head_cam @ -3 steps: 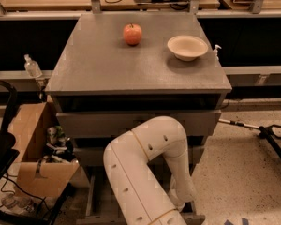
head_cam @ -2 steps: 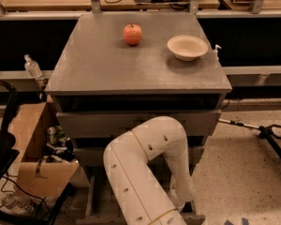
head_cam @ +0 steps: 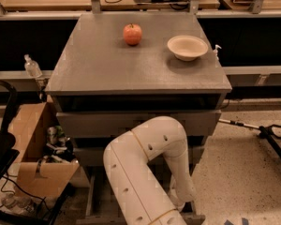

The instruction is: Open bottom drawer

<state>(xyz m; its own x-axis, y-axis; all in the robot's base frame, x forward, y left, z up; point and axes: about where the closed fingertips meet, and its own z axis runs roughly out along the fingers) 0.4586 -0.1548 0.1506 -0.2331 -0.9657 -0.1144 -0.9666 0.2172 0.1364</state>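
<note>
Work at the opened grey wooden bottom drawer
White jointed arm folds down since that drawer sits by the speckled floor; its pincer hangs there, largely hidden, so its grip cannot be told.

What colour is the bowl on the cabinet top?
The bowl is cream, camera view; the hand is hidden low behind the arm.

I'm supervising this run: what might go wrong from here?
The bulky white robot arm hides the gripper, low at the cabinet's foot, and most of the grey wooden bottom drawer; a missed grasp would go unseen. A hard tug might roll the round red apple off the flat grey cabinet top.
</note>
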